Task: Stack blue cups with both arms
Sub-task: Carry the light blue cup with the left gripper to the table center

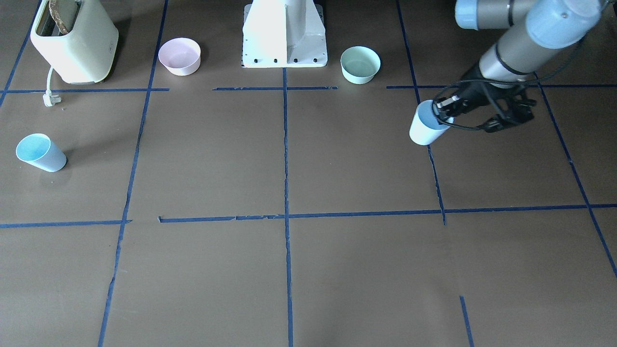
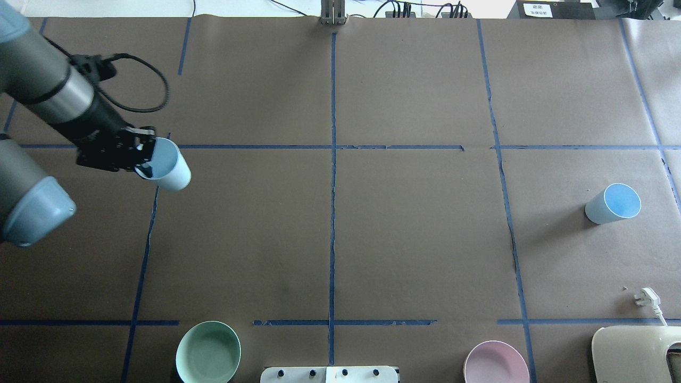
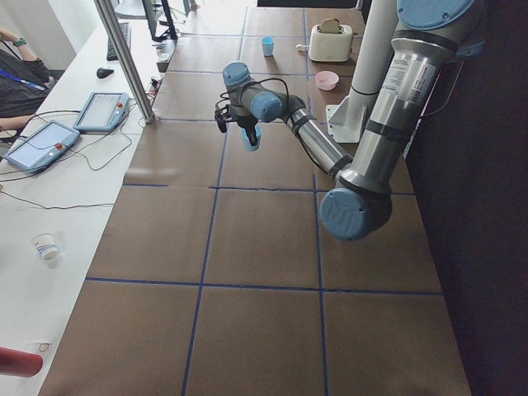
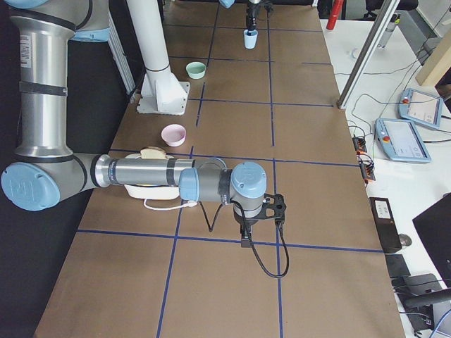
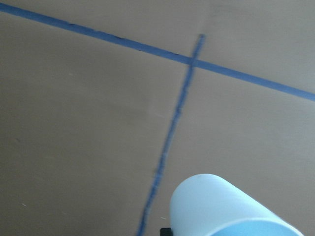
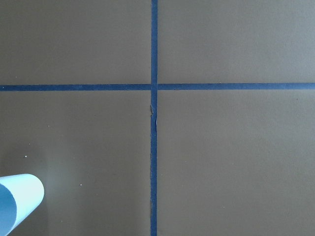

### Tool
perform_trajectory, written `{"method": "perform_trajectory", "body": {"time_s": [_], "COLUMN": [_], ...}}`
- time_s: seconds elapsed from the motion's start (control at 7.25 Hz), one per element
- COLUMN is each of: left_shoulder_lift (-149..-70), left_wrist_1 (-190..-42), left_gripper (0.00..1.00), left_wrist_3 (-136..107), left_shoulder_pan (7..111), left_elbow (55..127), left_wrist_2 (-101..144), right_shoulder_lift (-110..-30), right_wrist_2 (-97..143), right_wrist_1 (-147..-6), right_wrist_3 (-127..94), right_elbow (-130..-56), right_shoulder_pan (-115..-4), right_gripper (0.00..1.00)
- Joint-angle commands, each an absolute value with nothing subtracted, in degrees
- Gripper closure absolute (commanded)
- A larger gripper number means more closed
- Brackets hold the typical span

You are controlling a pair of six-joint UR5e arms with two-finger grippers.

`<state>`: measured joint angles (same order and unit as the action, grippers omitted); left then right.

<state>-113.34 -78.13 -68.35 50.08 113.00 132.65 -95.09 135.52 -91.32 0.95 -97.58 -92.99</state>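
My left gripper (image 2: pixel 142 157) is shut on the rim of one blue cup (image 2: pixel 166 166) and holds it tilted above the table on my left side. The held cup also shows in the front view (image 1: pixel 425 129) and in the left wrist view (image 5: pixel 226 209). The second blue cup (image 2: pixel 612 204) stands alone on the table at my far right, and shows in the front view (image 1: pixel 41 153) and in the right wrist view (image 6: pixel 17 201). My right gripper (image 4: pixel 259 222) shows only in the right side view, above the table. I cannot tell if it is open or shut.
A mint-green bowl (image 2: pixel 208 352) and a pink bowl (image 2: pixel 496 363) stand on either side of the white pedestal base (image 1: pixel 284 36). A cream toaster (image 1: pixel 72 41) with a loose plug (image 1: pixel 49 99) stands at my right. Blue tape lines cross the brown table cover.
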Motion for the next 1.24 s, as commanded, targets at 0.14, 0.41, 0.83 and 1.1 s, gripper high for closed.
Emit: {"method": "perform_trajectory", "body": {"time_s": [0.14,0.41,0.83,1.1], "left_shoulder_lift": [-132.77,-134.54,-137.02,-137.2], "left_wrist_1": [-78.19,-93.01,-98.76,-100.37], "left_gripper": [1.0,1.0,1.0,0.94], "left_wrist_3": [-81.81,-85.4,-85.69,-85.52], "left_shoulder_pan": [36.16,34.2,31.91,31.73], "left_elbow": [98.84,88.13,82.55,81.04], "left_wrist_2": [124.21,122.35,120.41,120.41], "right_shoulder_lift": [-94.92,-94.92,-95.01,-95.01], "right_wrist_2": [135.53,135.53,135.53,135.53], "right_wrist_1": [-91.23,-91.23,-91.23,-91.23], "right_wrist_3": [0.97,0.97,1.67,1.76], "right_elbow": [-97.65,-97.65,-97.73,-97.73], "right_shoulder_pan": [-92.9,-92.9,-92.99,-92.99], "right_gripper": [0.0,0.0,0.0,0.0]}}
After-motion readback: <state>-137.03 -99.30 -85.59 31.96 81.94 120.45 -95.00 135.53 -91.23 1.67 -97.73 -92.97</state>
